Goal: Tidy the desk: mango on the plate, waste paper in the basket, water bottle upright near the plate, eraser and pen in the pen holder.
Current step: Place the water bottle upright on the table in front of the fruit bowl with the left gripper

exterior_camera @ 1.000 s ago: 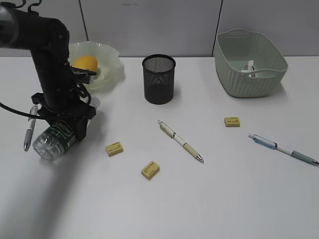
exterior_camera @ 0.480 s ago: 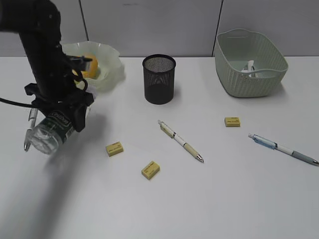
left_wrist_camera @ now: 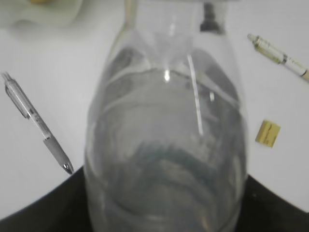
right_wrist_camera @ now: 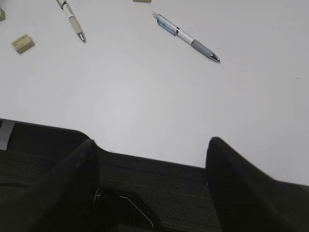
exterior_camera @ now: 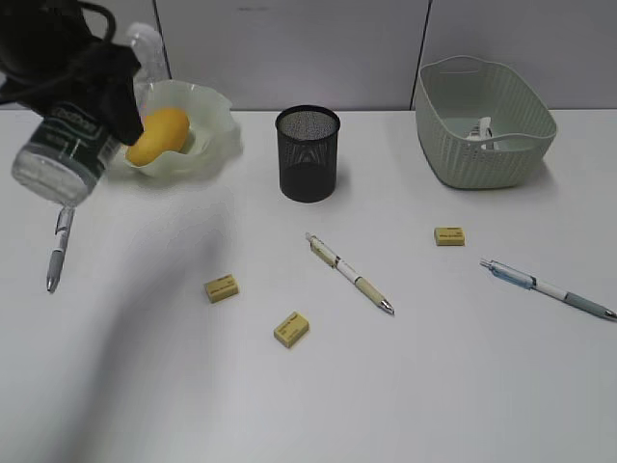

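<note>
We note the desk (exterior_camera: 318,405), plain white, filling nearly all of the exterior view and ending at a grey panelled wall (exterior_camera: 289,48) on the far side. In the right wrist view its near edge gives way to a dark surface below.

At far right stands the basket (exterior_camera: 485,135), sage green, with the waste paper (exterior_camera: 482,127) lying inside it. At far left sits the plate (exterior_camera: 207,130), pale green with a wavy rim, and the mango (exterior_camera: 157,134) rests in it. The pen holder (exterior_camera: 308,153) stands between plate and basket, upright.

The water bottle (exterior_camera: 66,148) is off the desk at far left, tilted with its base toward us and its cap up and away, clamped across its body by the left gripper (exterior_camera: 92,82). It hangs just left of the plate.

The right gripper (right_wrist_camera: 149,159) hovers above the near desk edge, jaws wide apart and holding nothing.

Loose on the desk: a cream pen (exterior_camera: 349,273) in the middle, a blue pen (exterior_camera: 547,287) at right, a grey pen (exterior_camera: 58,249) at left below the bottle. Three yellow erasers: left (exterior_camera: 221,287), middle (exterior_camera: 291,329), right (exterior_camera: 448,235), all well apart.
</note>
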